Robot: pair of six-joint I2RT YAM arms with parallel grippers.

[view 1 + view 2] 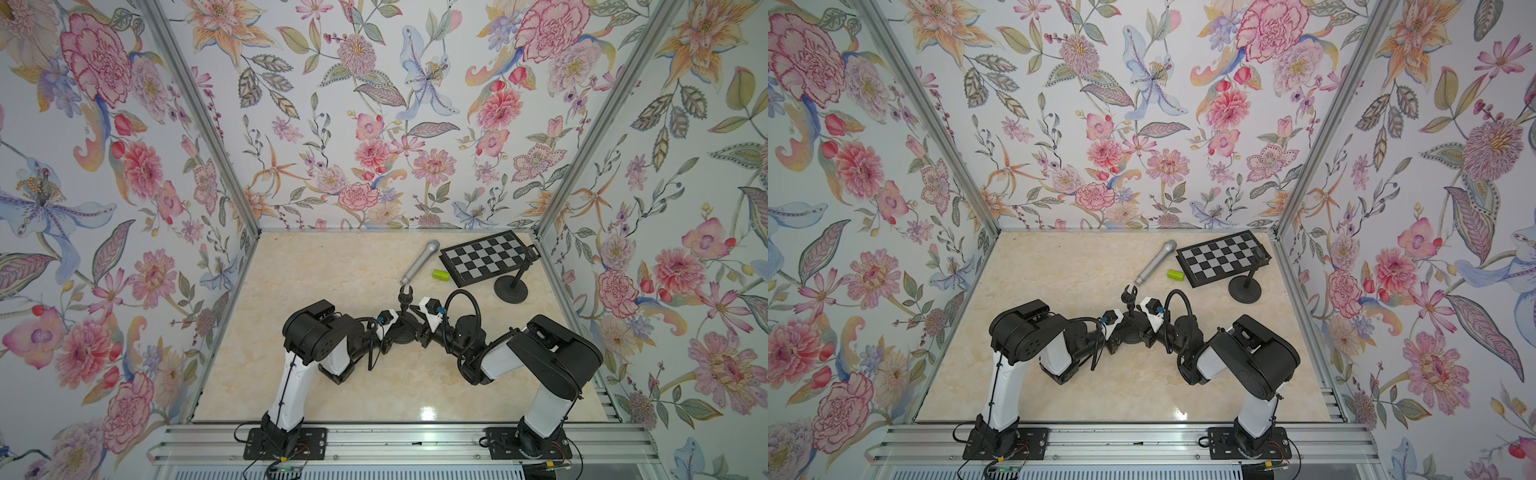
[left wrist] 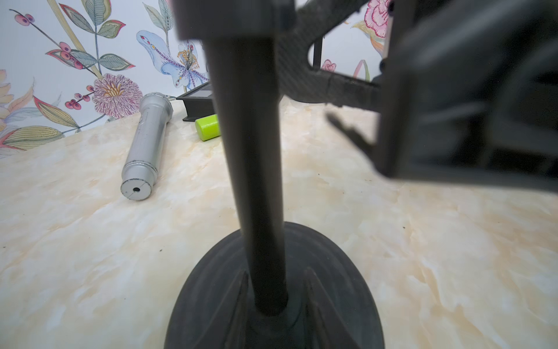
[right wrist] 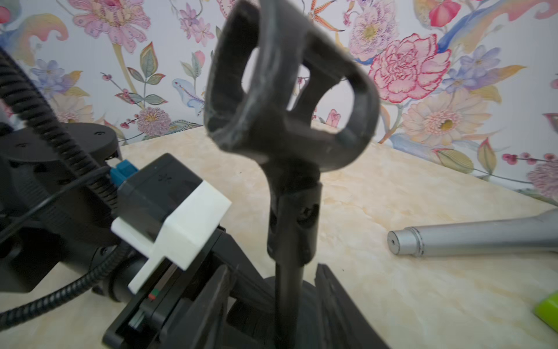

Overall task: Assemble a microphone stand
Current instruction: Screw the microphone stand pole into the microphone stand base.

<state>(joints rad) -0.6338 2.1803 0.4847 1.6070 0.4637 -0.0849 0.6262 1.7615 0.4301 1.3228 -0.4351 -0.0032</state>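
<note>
We see a cream marble-patterned surface (image 1: 332,382) boxed in by floral-papered walls (image 1: 374,124). At its middle the black round-based microphone stand (image 1: 405,297) stands upright, its pole clamped by the left end effector (image 1: 395,330). The right end effector (image 1: 416,327) flanks the pole, jaws apart (touching or not, we cannot tell). Beyond lie a silver handheld microphone (image 1: 419,262), a lime-green cylinder (image 1: 441,274) and a black-and-grey chequered board (image 1: 484,257).

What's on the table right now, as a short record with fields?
stand: upright between both grippers, clip empty
left gripper: jaws flank the stand's pole, grip unclear
right gripper: beside the clip, jaws look apart
microphone: lying on the table, unmounted
other: green cylinder, checkerboard, second stand at the back
</note>
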